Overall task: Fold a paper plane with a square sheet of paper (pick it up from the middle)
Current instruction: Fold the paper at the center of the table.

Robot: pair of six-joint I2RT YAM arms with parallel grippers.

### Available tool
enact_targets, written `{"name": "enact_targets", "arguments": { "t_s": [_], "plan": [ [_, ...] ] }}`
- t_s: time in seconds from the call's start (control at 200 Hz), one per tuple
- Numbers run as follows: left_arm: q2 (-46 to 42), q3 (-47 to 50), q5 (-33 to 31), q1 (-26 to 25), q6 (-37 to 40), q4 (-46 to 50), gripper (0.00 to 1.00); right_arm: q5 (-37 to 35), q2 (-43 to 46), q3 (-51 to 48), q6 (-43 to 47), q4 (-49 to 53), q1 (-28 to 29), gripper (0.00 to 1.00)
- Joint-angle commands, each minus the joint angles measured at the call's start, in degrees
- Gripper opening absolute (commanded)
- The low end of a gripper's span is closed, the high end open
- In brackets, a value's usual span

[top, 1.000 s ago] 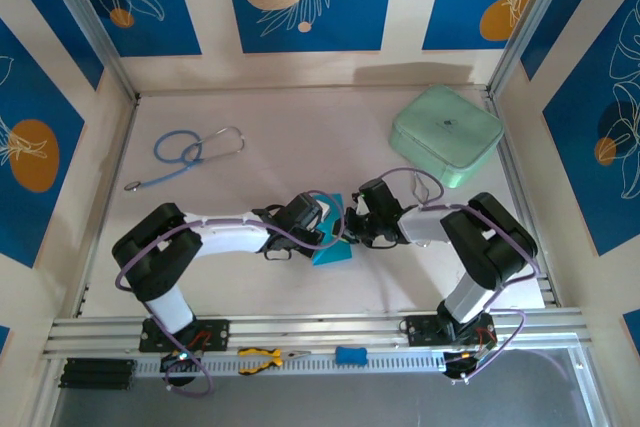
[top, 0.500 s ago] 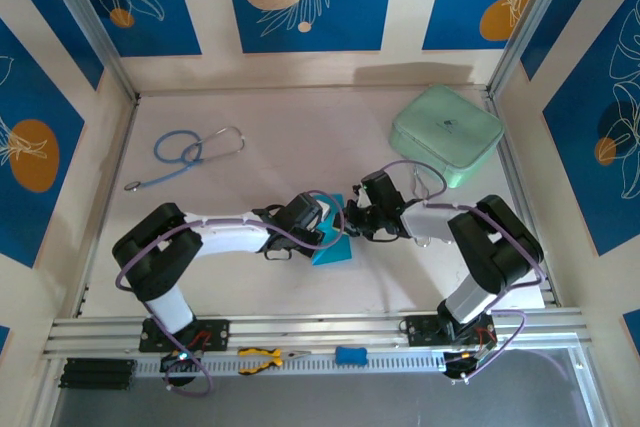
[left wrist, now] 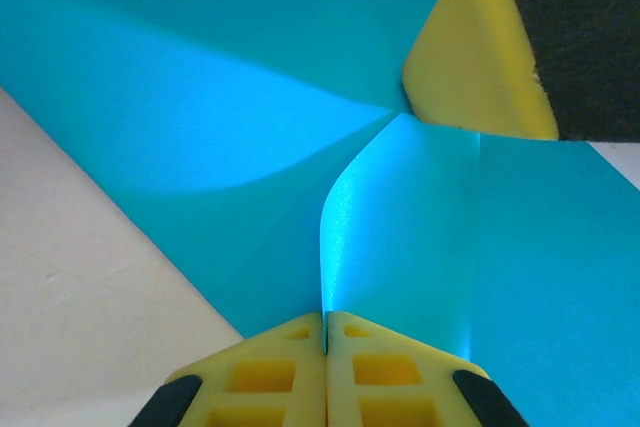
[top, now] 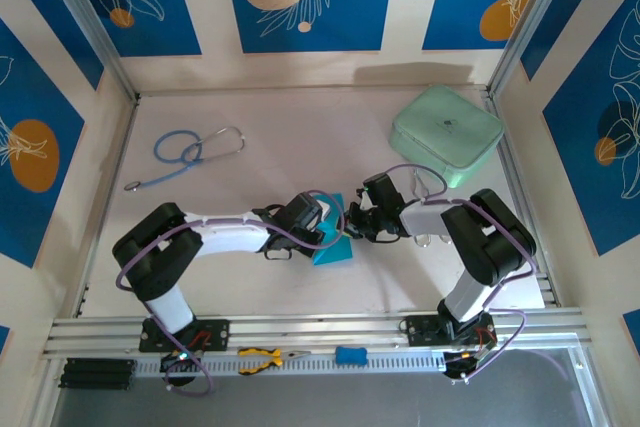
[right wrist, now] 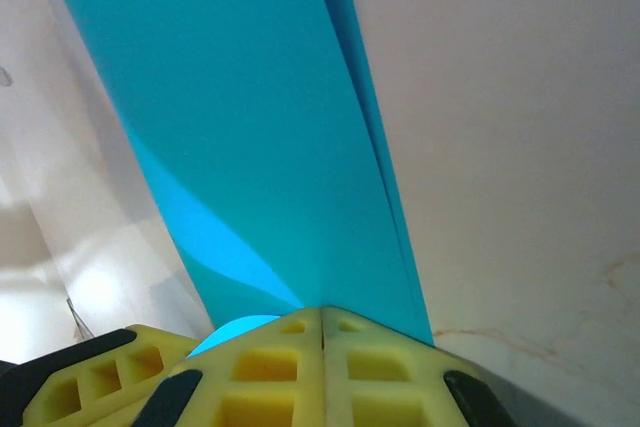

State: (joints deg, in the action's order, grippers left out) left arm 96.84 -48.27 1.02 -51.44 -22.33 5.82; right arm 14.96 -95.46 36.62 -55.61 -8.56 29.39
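My right gripper (right wrist: 322, 322) has edged in toward the left gripper (left wrist: 325, 333), both pinched shut on the square sheet of paper (top: 332, 249) mid-table between them, so I judge a fold is forming.

Overhead camera looks down; wrist cameras hug paper (left wrist: 200, 97).

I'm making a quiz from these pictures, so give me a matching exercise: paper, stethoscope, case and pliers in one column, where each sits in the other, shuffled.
Things:
1 paper
2 stethoscope
3 case
4 pliers

Places:
A far right
B front rail
C far left
D centre

Pairs: 1-D, 2-C, 3-A, 4-B
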Motion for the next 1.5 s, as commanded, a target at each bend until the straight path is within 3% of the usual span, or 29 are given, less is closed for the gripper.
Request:
{"name": "enact_targets", "arguments": {
  "t_s": [0.0,0.33,0.625,0.825,1.02,1.115,1.21,1.31,1.49],
  "plan": [
    [1.1,0.4,0.8,0.6,1.0,3.0,0.09,-1.1,0.8,-1.7,-0.2,1.6,-1.2,0.01],
    [0.9,0.5,0.9,0.6,1.0,3.0,0.09,3.5,7.9,-1.5,2.5,1.1,-0.5,0.03],
    [1.0,0.4,0.9,0.6,1.1,3.1,0.09,2.1,2.7,-0.9,0.4,0.3,3.8,0.02],
    [0.7,0.2,0.9,0.6,0.8,3.2,0.09,-1.0,0.2,-2.4,0.5,1.9,3.4,0.00],
    [-3.0,-1.4,0.0,0.6,-3.5,5.0,0.21,-1.8,-0.6,-5.6,0.0,0.0,3.4,0.00],
    [-5.6,-2.6,-2.5,0.6,-6.4,8.5,0.34,-1.6,-0.7,-5.3,0.2,-0.2,3.4,0.00],
    [-9.2,-2.3,-3.8,0.6,-7.8,10.6,0.38,-1.8,-0.6,-5.2,0.3,0.1,3.4,0.00],
    [-12.9,-0.9,-1.8,0.6,-10.0,10.2,0.33,-1.9,-0.6,-5.2,0.2,0.2,3.4,0.00],
    [-14.4,1.9,11.3,0.5,-13.8,1.6,0.14,-2.2,-0.3,-5.1,0.3,0.9,3.3,0.00]
  ]
}}
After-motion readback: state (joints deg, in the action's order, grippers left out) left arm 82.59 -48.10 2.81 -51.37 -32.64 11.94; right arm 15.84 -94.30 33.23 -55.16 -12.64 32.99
